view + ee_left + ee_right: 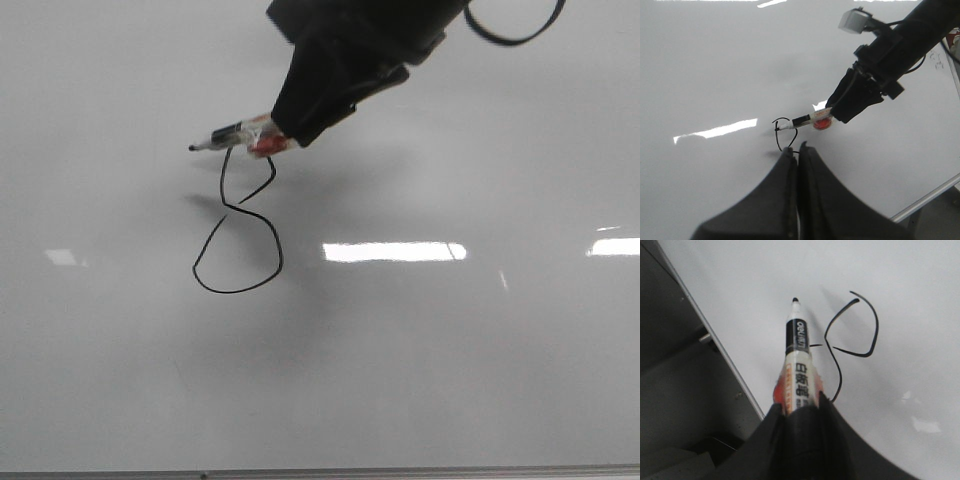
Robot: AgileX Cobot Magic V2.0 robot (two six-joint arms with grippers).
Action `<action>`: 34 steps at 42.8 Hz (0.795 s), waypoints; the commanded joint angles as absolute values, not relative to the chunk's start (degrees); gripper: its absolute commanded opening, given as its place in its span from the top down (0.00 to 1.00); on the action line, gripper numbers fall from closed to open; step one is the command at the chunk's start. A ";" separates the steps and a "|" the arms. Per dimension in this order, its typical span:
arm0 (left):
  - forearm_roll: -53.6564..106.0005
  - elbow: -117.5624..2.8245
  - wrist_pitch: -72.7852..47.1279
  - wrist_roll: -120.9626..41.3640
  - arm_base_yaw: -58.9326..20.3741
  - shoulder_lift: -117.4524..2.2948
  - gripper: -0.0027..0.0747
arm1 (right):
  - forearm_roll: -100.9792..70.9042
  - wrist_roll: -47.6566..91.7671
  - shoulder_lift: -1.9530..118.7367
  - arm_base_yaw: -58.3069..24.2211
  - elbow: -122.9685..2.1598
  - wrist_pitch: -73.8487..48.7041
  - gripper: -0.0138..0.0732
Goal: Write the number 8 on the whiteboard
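The whiteboard (pixel 450 350) fills the front view. The number 8 (pixel 236 207) is a thin black line on it, with a small angular upper loop and a larger round lower loop. My right gripper (pixel 290 125) comes in from the top and is shut on a white, black and orange marker (pixel 240 133). The marker's tip points left, just left of the 8's top. In the right wrist view the marker (pixel 797 360) sticks out of the gripper (pixel 800 407) beside the 8 (pixel 829 345). My left gripper (pixel 796 147) is shut and empty, held well away from the 8 (pixel 777 140).
The board's thin metal frame runs along the bottom of the front view (pixel 400 470) and shows in the left wrist view (pixel 925 200) and the right wrist view (pixel 715 340). Bright glare patches (pixel 395 251) lie right of the 8. A black cable (pixel 510 35) loops off the right arm.
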State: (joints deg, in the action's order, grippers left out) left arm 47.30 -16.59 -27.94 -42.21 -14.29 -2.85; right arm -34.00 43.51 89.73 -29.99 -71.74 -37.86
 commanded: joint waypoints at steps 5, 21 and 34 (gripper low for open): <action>49.26 -21.70 -31.56 -46.85 -14.12 -8.32 0.98 | -24.21 51.04 80.62 -33.52 -76.61 -45.74 0.91; 46.99 -43.43 -49.61 -68.85 -14.70 -39.50 0.45 | -15.95 59.79 80.01 -47.87 -82.78 -51.40 0.91; 39.51 -46.24 -46.40 -67.78 -26.95 -47.39 0.55 | -16.01 59.79 80.01 -52.95 -83.85 -51.14 0.91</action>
State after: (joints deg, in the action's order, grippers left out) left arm 37.79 -44.17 -50.37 -68.66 -24.93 -47.24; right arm -15.60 59.03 82.06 -52.35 -81.79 -53.50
